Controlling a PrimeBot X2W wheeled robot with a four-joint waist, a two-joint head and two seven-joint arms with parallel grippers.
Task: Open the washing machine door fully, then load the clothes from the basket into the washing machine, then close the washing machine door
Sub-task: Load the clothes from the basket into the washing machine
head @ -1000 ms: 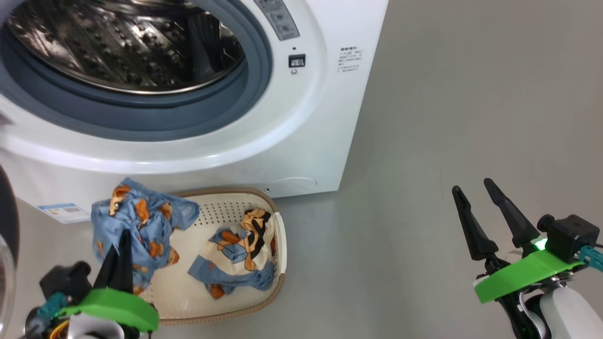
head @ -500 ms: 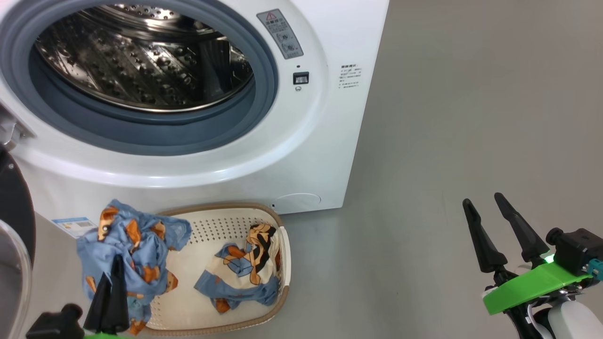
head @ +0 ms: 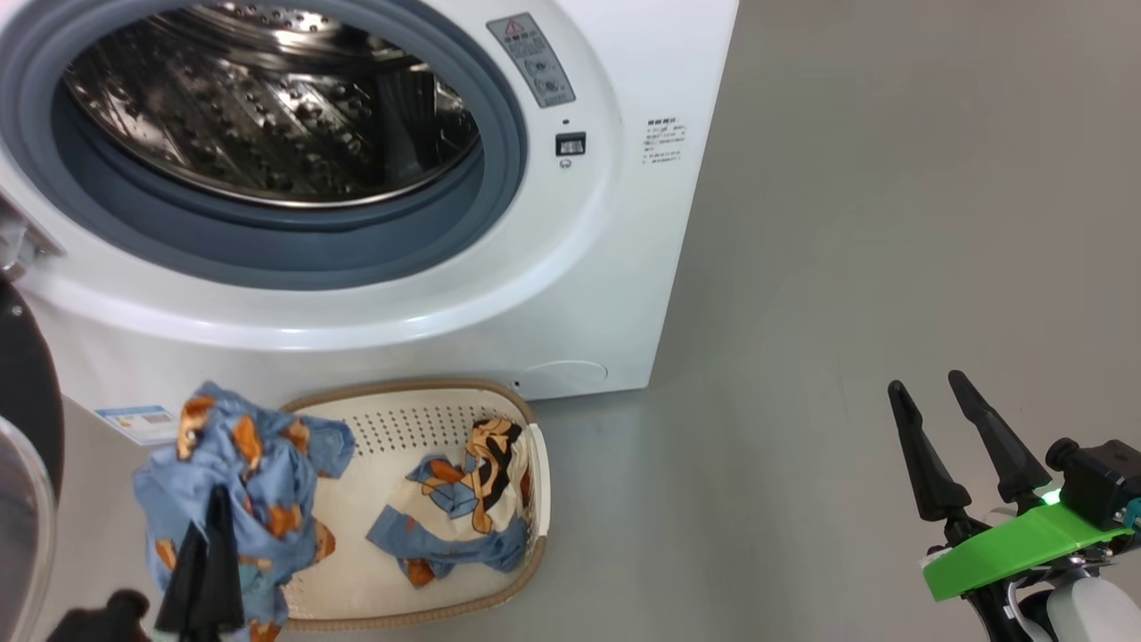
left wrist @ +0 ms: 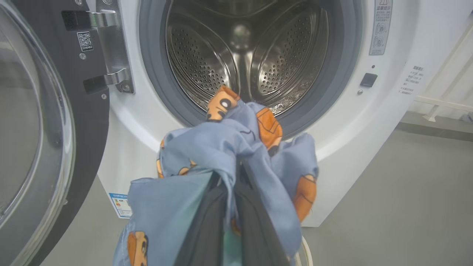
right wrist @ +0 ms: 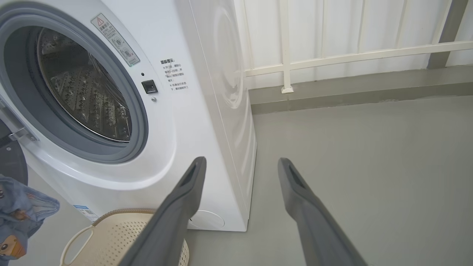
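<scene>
Draping over closed left jaws, blue garment (left wrist: 229,147)

A smooth grey floor (head: 891,223) spreads evenly lit across the right side of the scene, from near to far. At its far edge a low grey kerb (right wrist: 369,88) runs left to right along the foot of a white ribbed wall (right wrist: 332,26). Against that wall a white horizontal rail (right wrist: 369,55) meets a white upright post (right wrist: 284,44), whose small foot (right wrist: 286,89) stands on the kerb, and a dark grey upright (right wrist: 443,33) rises at the far right.
</scene>
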